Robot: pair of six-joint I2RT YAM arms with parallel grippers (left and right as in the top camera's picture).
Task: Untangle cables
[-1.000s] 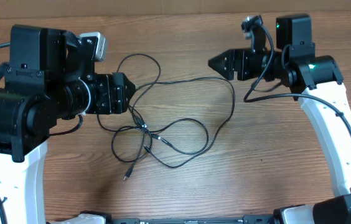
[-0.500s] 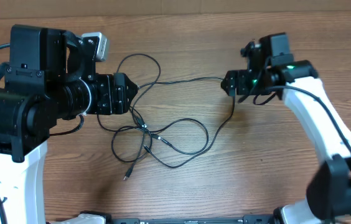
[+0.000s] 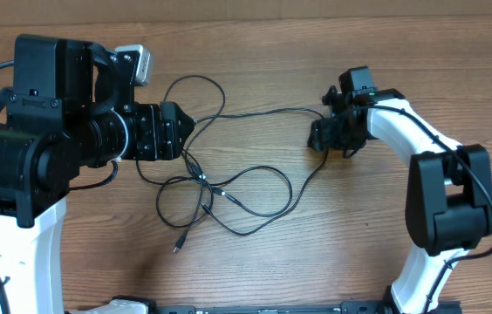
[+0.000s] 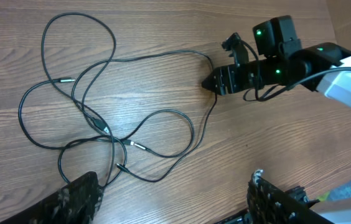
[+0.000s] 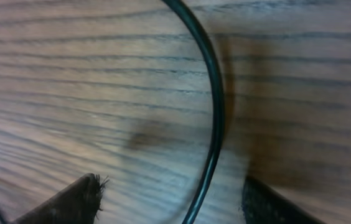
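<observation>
Thin black cables [image 3: 255, 170] lie in loose crossing loops on the wooden table, knotted near the middle left [image 4: 104, 127], with small plugs at the ends. My left gripper [image 3: 187, 127] hovers at the tangle's left side, open and holding nothing; its fingers [image 4: 76, 199] frame bare wood. My right gripper [image 3: 313, 138] is down at the right-hand bend of the long strand. In the right wrist view that strand [image 5: 215, 118] runs between the two parted fingers [image 5: 70, 202], closer to the right one, and neither pad is pressed on it.
A loose plug end [image 3: 177, 248] lies toward the front of the table. The right arm's white link [image 3: 433, 187] arches over the table's right side. The left arm's bulky body [image 3: 37, 131] fills the left.
My right arm has come down onto the strand's right bend, and its jaws have narrowed. The left arm and the cables have not moved.
</observation>
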